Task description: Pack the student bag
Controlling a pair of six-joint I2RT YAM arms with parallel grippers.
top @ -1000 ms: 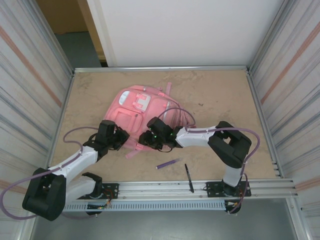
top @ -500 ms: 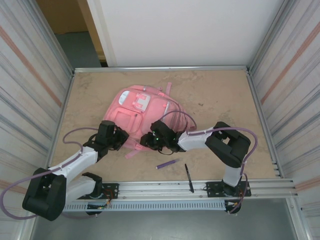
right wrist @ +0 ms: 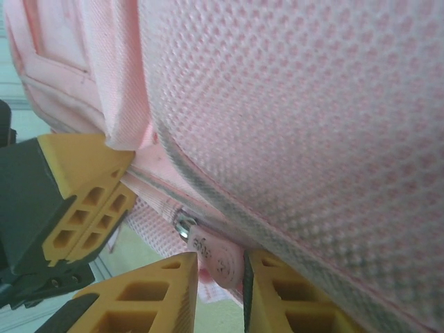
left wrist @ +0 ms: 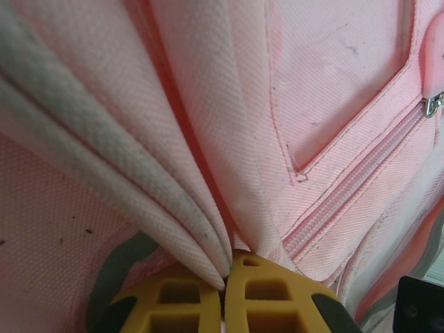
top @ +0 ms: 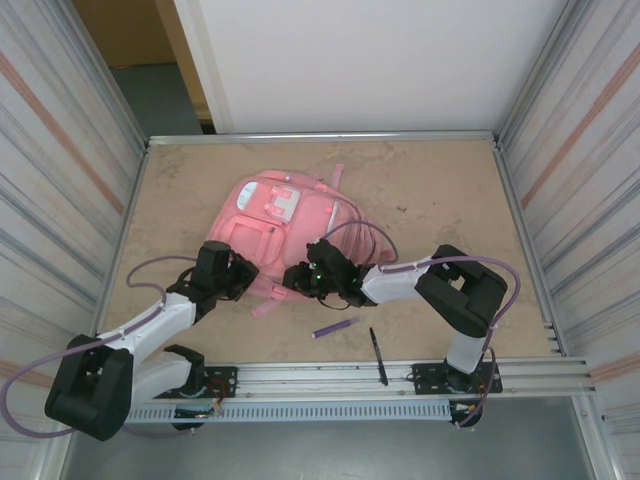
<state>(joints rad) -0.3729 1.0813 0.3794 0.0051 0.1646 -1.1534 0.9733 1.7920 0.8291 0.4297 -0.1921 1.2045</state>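
Packing looks barely begun: a purple pen (top: pixel 335 327) and a black pen (top: pixel 377 355) lie outside the student bag (top: pixel 290 225). The left gripper (left wrist: pixel 223 277) pinches bag fabric tight, and the right gripper (right wrist: pixel 220 274) has its jaws narrowly bracketing the zip pull (right wrist: pixel 216 255) (I cannot tell whether it is clamped).

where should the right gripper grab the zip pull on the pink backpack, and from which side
Grip the zip pull by its flat pink tab, just below the metal ring, one finger on each broad face. Come from the near edge of the student bag: the tab hangs free of the seam there, sitting between the fingers of the right gripper.
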